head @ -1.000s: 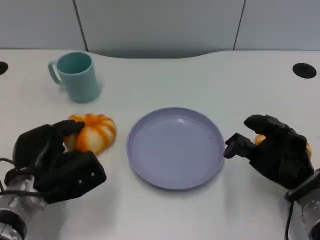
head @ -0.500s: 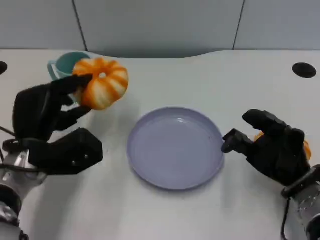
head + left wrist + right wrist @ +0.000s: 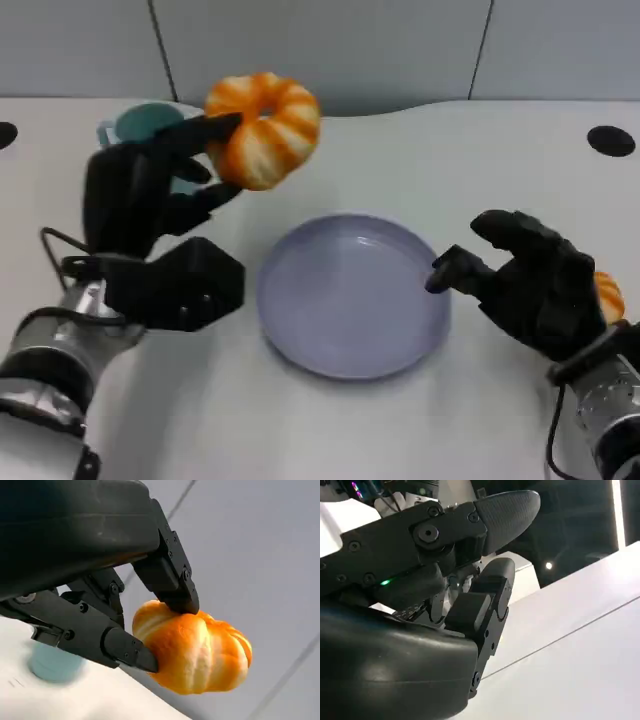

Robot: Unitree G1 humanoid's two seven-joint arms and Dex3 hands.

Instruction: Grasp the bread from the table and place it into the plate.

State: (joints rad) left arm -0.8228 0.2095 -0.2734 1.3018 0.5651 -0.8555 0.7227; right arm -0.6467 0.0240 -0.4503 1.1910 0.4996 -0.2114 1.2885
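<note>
My left hand (image 3: pixel 150 200) pinches the bread (image 3: pixel 265 128), a round, ridged orange-and-cream bun with a dimple in its middle, and holds it in the air above the white tabletop (image 3: pixel 420 160), to the far left of the lavender plate (image 3: pixel 350 295). In the head view the bun is tipped on edge, its dimpled top turned up and toward the camera, its broad face leaning toward my fingers (image 3: pixel 205 130); being nearly round, it has no clear long axis. In the left wrist view the bread (image 3: pixel 197 652) sits between two black fingertips (image 3: pixel 130 652), one pressing from each side, ridges running from the pinch outward.

Behind my left hand stands a teal mug (image 3: pixel 140 125), most of it hidden by the hand and the bun, with just its rim and part of the handle visible.

My right hand (image 3: pixel 530 285) hangs at the near right of the plate, fingers curled loosely and apart, one fingertip reaching just over the plate's right rim; whether it touches the rim I cannot tell. Behind that hand an orange object (image 3: pixel 607 297) peeks out, mostly covered, so I cannot make out what it is. The right wrist view shows my right hand's fingers (image 3: pixel 485 605) bent, nothing between them.

A dark round hole (image 3: pixel 608 140) sits in the tabletop at the far right.
</note>
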